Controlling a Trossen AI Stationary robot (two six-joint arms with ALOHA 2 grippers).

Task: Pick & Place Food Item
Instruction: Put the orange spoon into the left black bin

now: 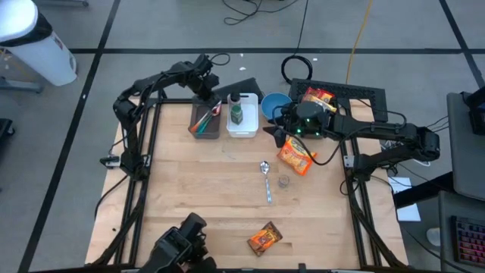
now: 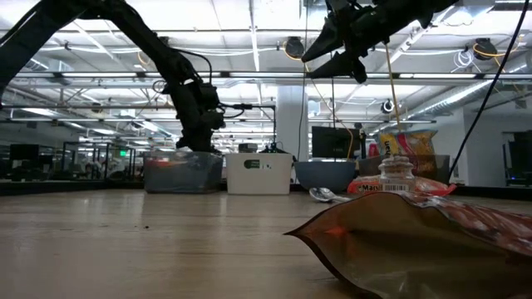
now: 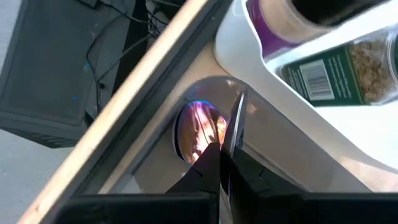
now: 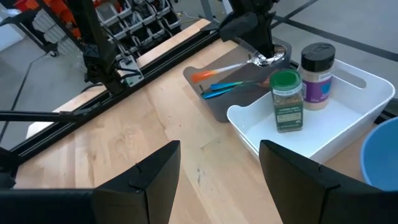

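1. My right gripper (image 1: 282,133) hovers above the desk (image 1: 197,182) at the frame's upper right, jaws wide and holding nothing.
2. The orange snack bag (image 1: 296,156), glossy and crinkled, lies just below and right of those jaws, its long axis diagonal. My right arm is clearly nearer.
3. My left gripper (image 1: 210,104) sits in the grey tray (image 1: 204,125) at upper centre, jaws pinched shut on a metal spoon (image 3: 234,121).
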